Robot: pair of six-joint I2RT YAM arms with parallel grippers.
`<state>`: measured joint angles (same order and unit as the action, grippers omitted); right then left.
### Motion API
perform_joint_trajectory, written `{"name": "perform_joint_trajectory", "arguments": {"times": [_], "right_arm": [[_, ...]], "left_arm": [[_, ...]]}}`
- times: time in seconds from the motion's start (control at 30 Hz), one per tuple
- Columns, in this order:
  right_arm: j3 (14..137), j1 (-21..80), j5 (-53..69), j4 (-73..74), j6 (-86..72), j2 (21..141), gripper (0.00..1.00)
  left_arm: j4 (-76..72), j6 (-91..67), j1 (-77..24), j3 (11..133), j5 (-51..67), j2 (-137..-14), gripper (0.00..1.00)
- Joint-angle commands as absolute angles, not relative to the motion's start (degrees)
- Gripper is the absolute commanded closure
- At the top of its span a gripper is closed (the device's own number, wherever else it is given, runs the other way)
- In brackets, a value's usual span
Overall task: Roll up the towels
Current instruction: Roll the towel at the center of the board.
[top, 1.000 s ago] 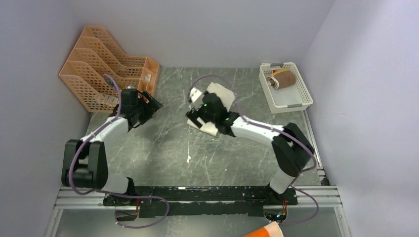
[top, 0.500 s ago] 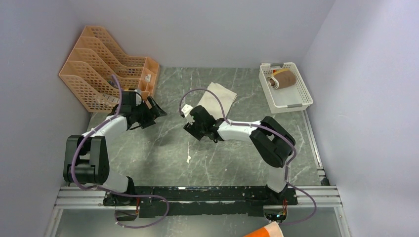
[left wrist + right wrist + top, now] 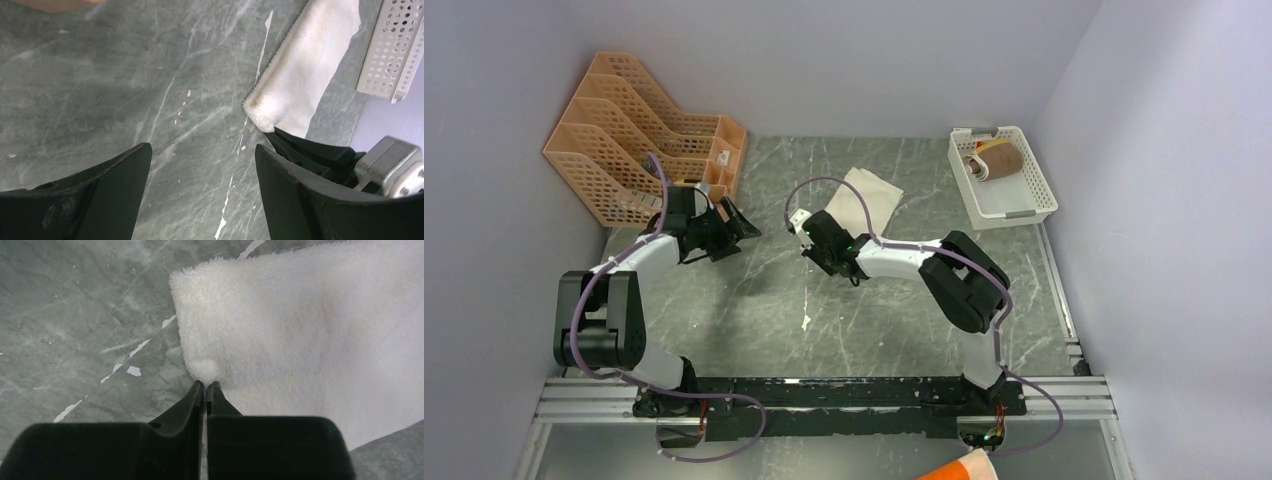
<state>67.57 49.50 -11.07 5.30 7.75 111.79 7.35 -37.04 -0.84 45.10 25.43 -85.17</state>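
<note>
A white towel [image 3: 864, 195] lies flat on the marble table, its long side running from the back down towards the middle. My right gripper [image 3: 822, 228] sits low at its near left corner. In the right wrist view the right gripper [image 3: 206, 384] is shut, with a small bulge of the towel [image 3: 310, 330] pinched at the tips. My left gripper [image 3: 742, 225] hovers open to the left, apart from the cloth. The left wrist view shows the left gripper [image 3: 202, 147] with bare marble between its fingers, and the towel [image 3: 300, 75] lies ahead of it.
An orange file rack [image 3: 639, 135] stands at the back left, close behind the left arm. A white perforated basket [image 3: 1002, 172] at the back right holds a rolled brown towel [image 3: 1002, 160]. An orange object [image 3: 959, 468] pokes in at the bottom edge.
The right gripper dropped to the towel's near left corner and shut there. The left gripper drifted slightly and stayed open.
</note>
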Motion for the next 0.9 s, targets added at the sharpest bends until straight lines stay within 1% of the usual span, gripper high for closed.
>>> {"name": "perform_joint_trajectory", "arguments": {"times": [0.0,0.13,0.33,0.47,0.6,0.67,0.87], "right_arm": [[69.7,47.6,-4.5,9.5,4.1,113.6,1.0],[70.7,46.2,6.7,11.1,-0.1,111.2,1.0],[70.6,45.9,27.5,11.0,-6.4,109.8,1.0],[69.8,45.0,36.7,8.3,-10.4,110.4,1.0],[67.0,40.6,43.1,2.7,-16.1,110.6,1.0],[66.2,37.7,44.3,1.3,-18.5,111.1,1.0],[69.2,34.2,43.6,6.6,-19.1,115.2,1.0]], "left_arm": [[4.3,-36.6,-0.5,43.8,30.0,-86.3,0.14],[2.1,-36.9,-0.6,42.4,31.7,-86.0,0.15],[-0.2,-37.7,-2.9,40.9,32.9,-85.7,0.15],[-2.2,-39.2,-5.0,40.0,33.4,-85.9,0.15],[-4.4,-40.4,-6.6,39.4,34.0,-86.4,0.16],[-5.0,-40.6,-7.1,39.3,34.1,-86.6,0.17],[-5.4,-40.7,-8.2,39.3,33.9,-87.5,0.18]]}}
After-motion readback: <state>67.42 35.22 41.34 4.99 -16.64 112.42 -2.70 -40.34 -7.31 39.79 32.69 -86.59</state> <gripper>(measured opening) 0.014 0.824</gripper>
